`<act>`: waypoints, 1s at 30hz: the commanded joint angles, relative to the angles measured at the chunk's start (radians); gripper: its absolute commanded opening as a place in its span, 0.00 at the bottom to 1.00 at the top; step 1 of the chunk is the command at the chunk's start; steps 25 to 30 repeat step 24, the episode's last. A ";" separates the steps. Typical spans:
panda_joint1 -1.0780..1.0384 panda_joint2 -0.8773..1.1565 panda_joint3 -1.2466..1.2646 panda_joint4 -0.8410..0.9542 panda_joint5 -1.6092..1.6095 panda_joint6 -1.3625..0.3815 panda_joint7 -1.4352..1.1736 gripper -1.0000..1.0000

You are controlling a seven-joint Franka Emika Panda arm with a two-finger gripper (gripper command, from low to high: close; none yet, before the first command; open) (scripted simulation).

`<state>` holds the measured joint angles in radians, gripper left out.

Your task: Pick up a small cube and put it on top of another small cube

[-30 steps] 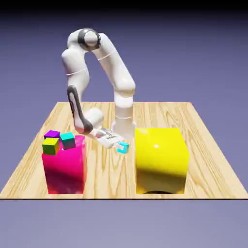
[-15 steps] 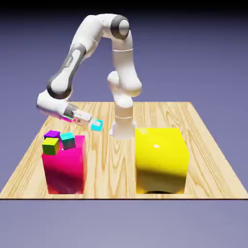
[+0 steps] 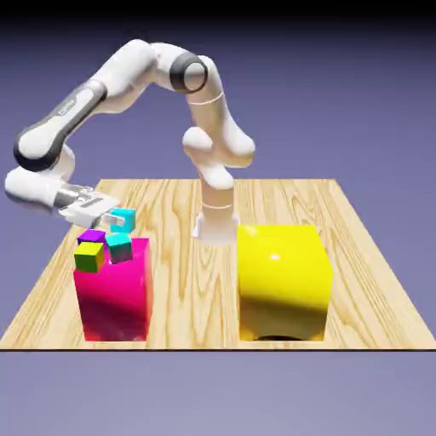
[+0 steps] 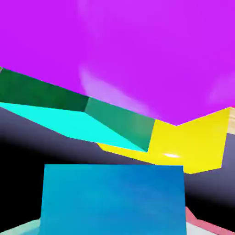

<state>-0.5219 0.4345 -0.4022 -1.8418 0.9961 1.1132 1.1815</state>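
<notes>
The gripper [image 3: 113, 220] is clamped on the bright cyan cube [image 3: 123, 220], one small cube between two fingertips; it looks light, stiff, perhaps slippery, so gripping opposite flat faces squarely should suit. Just below the gripper, three more small cubes: teal [image 3: 119, 248], purple [image 3: 91, 237], yellow-green [image 3: 89, 257]. Under those, one pink block [image 3: 115, 298]; well off, one yellow block [image 3: 283, 277].

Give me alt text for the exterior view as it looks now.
A white robot arm's gripper holds a bright cyan cube just above a pink block topped with purple, yellow-green and teal small cubes; a big yellow block stands at right.
</notes>
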 commanded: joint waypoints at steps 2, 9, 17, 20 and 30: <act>0.045 0.043 -0.073 0.048 0.033 -0.047 0.045 0.00; 0.202 0.194 -0.326 0.218 0.153 -0.211 0.204 0.00; 0.333 0.160 -0.382 0.061 0.167 -0.141 0.157 0.00; 0.308 0.172 -0.383 0.097 0.169 -0.167 0.167 1.00; 0.223 0.212 -0.384 0.222 0.176 -0.254 0.203 1.00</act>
